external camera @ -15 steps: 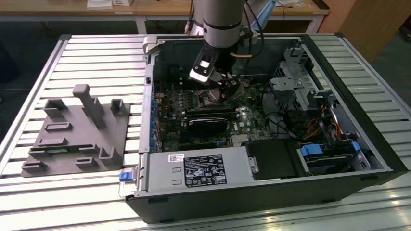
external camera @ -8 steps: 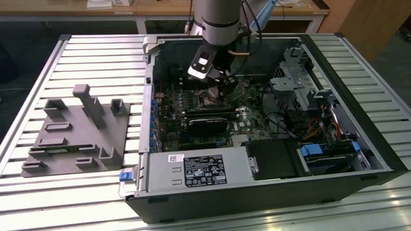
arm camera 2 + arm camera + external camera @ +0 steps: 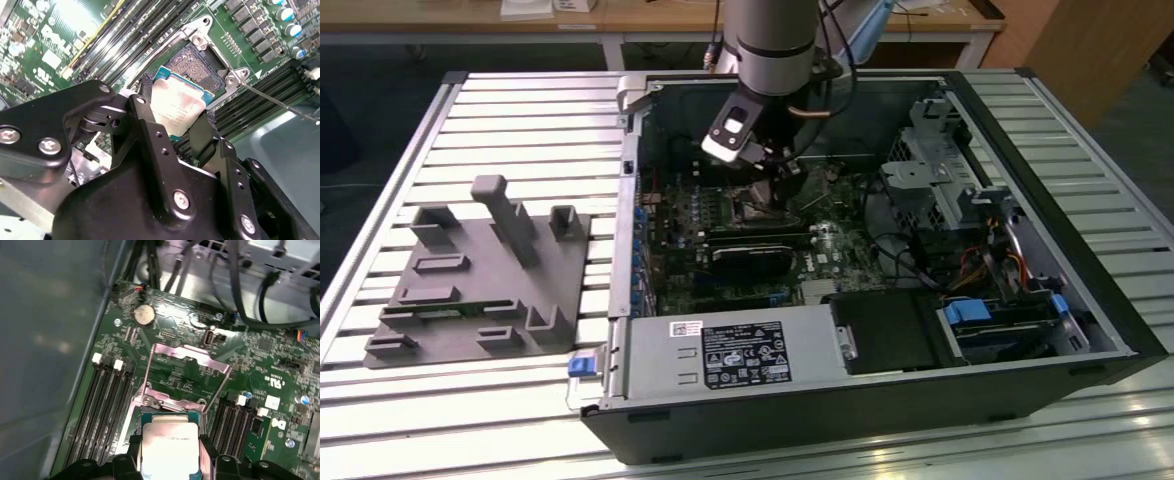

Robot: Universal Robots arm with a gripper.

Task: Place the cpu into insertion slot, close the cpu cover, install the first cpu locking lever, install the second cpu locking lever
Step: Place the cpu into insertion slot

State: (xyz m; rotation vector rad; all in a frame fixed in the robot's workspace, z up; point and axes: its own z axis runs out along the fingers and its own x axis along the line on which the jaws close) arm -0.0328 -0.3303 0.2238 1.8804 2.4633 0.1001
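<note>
Looks to us like a robotics lab or test workshop, definitely not somebody's home office. We see a desk [image 3: 520, 110] built from slatted aluminium profile, the kind you bolt rigs onto. An open computer case [image 3: 854, 420] lies on its side on it, next to a grey moulded fixture [image 3: 480, 290] full of pegs and pockets. A robot arm [image 3: 774, 40] hangs down into the case, its black fingers [image 3: 201, 134] clamped on the cpu [image 3: 177, 107], right by the insertion slot [image 3: 195, 67] on the green motherboard [image 3: 260, 365]. Behind all that we spot wood-topped workbenches [image 3: 654, 18] on white legs and a wooden cabinet [image 3: 1107, 50].
</note>
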